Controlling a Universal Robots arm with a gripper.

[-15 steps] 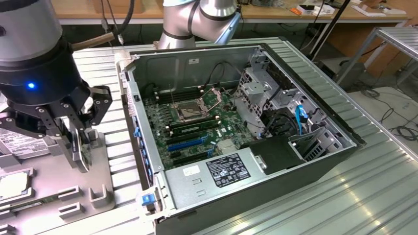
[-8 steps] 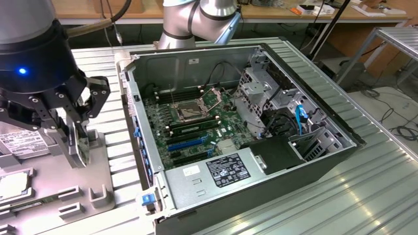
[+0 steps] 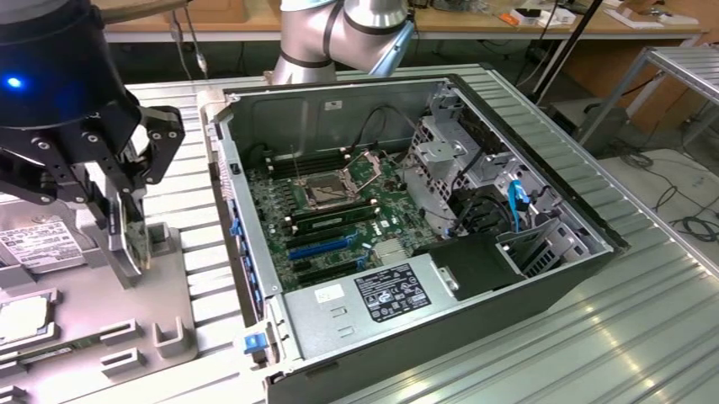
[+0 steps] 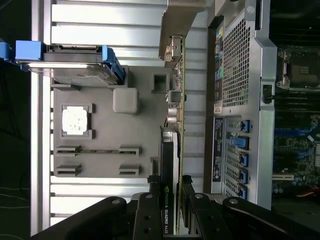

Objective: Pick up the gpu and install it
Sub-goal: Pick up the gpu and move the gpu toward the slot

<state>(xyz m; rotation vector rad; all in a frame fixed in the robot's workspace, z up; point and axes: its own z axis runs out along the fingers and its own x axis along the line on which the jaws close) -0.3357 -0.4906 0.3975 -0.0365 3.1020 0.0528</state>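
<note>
My gripper (image 3: pixel 121 206) hangs over the grey parts tray (image 3: pixel 101 320) at the exterior view's left, shut on the gpu (image 3: pixel 130 248). The card stands on edge, its silver bracket at the end towards the back; I cannot tell whether it touches the tray. In the wrist view the gpu (image 4: pixel 179 125) shows edge-on: a thin green board, a black cooler block labelled Nvidia Quadro, and the metal bracket at its far end. The gripper (image 4: pixel 172 212) clamps the card from both sides, black fingers (image 4: pixel 149 212) pressed against the cooler.
The open PC case (image 3: pixel 528 168) lies on its side beside the tray, with motherboard (image 3: pixel 337 202) and blue expansion slots (image 3: pixel 326 246) exposed. On the tray (image 4: pixel 107 130) sit a hard drive (image 4: pixel 75 62) in blue rails, a processor chip (image 4: pixel 77 120) and a memory stick (image 4: pixel 95 150).
</note>
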